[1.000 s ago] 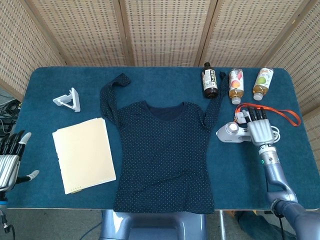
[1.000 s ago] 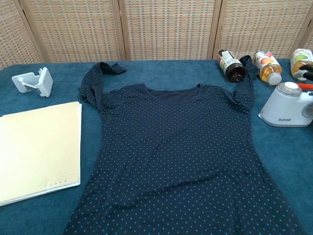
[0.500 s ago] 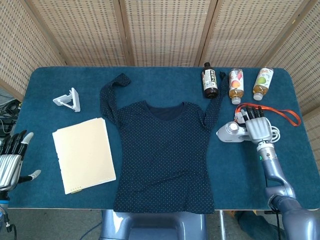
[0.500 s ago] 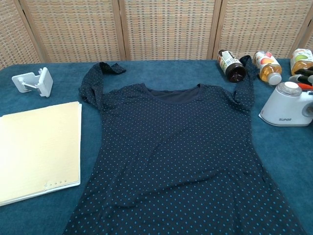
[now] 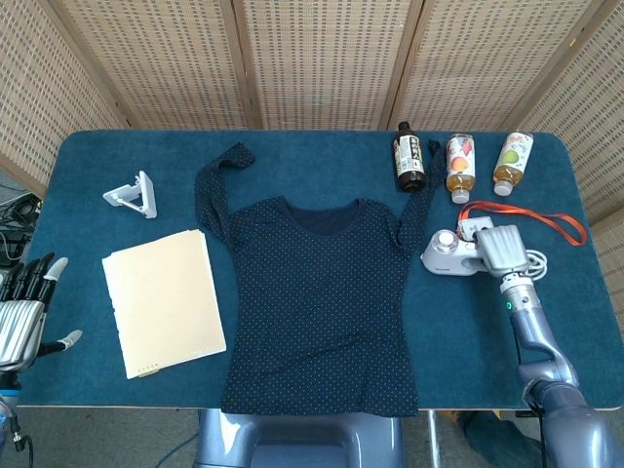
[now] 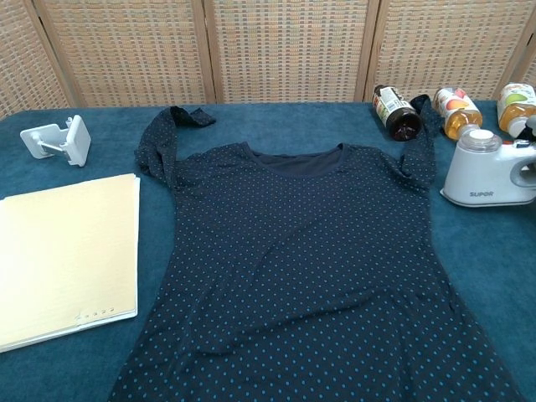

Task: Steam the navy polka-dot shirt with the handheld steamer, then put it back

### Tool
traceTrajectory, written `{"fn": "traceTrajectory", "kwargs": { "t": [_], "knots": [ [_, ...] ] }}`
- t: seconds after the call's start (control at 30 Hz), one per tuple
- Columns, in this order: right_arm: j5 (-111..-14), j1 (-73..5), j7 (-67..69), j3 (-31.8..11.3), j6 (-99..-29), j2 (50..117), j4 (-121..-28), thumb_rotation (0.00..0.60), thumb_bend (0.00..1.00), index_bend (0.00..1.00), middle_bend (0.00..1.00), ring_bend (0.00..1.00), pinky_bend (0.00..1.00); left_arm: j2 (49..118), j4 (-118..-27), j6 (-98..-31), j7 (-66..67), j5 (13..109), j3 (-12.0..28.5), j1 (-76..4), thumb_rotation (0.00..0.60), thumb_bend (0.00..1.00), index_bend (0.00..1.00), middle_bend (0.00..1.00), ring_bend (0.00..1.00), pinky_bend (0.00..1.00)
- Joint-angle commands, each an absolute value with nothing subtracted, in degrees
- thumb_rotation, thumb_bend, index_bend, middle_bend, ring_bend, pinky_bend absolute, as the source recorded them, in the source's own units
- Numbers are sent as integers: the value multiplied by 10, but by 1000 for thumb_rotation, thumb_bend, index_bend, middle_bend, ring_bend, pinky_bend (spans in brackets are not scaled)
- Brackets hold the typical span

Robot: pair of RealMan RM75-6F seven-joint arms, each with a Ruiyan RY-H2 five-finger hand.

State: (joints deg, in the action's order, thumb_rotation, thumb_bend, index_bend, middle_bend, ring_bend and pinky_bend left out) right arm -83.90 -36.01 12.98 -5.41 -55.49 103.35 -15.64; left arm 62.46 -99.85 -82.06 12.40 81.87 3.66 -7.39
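Closing over the handheld steamer (image 5: 450, 255), the right hand (image 5: 501, 250) now lies on the unit's rear part near the right edge of the tabletop (image 5: 312, 156); its fingers, seen stretched forward half a second ago, are curled under and out of sight. Head view: the steamer has slid slightly toward the far edge and its round cap sits nearer the shirt sleeve. Judgement: the grasp is being taken, lift-off not yet started. The navy polka-dot shirt (image 5: 317, 302) lies flat in the middle of the tabletop, hem at the near edge, unchanged. The left hand (image 5: 21, 312) hangs off the near left corner, fingers apart, holding nothing, barely shifted. The orange strap (image 5: 546, 216) lies just behind the right hand. The yellow paper stack (image 5: 164, 300), white stand (image 5: 135, 193) and three bottles (image 5: 458, 166) at the far edge are where they were.

Chest view: the steamer (image 6: 484, 167) stands closer to the sleeve end and further from the near edge than before, its cap now below the middle bottle. Only a grey sliver at the right frame border shows against its handle; the hold itself cannot be judged here. The shirt (image 6: 310, 268) is undisturbed; steaming has not begun.
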Motion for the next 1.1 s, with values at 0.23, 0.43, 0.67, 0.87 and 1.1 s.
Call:
{"fn": "traceTrajectory", "kwargs": {
  "t": [0.23, 0.43, 0.67, 0.87, 1.1],
  "knots": [
    [-842, -367, 203, -66, -639, 1005, -160, 600, 1000, 903, 718, 791, 1000, 621, -999, -818, 116, 823, 33, -75, 600, 0, 0, 0, 0, 0],
    [-848, -391, 189, -75, -689, 994, -202, 600, 1000, 916, 722, 807, 1000, 618, -1000, -815, 108, 824, 34, -77, 600, 0, 0, 0, 0, 0],
    [-861, -437, 118, -76, -683, 1006, -270, 600, 1000, 926, 724, 813, 1000, 616, -999, -812, 103, 822, 34, -79, 600, 0, 0, 0, 0, 0],
    [-863, -474, 36, -79, -652, 1049, -327, 600, 1000, 927, 726, 815, 1000, 614, -997, -812, 95, 812, 38, -79, 600, 0, 0, 0, 0, 0],
    [-870, -497, -6, -66, -620, 1117, -326, 600, 1000, 928, 727, 815, 1000, 612, -988, -808, 83, 801, 40, -78, 600, 0, 0, 0, 0, 0]
  ]
}}
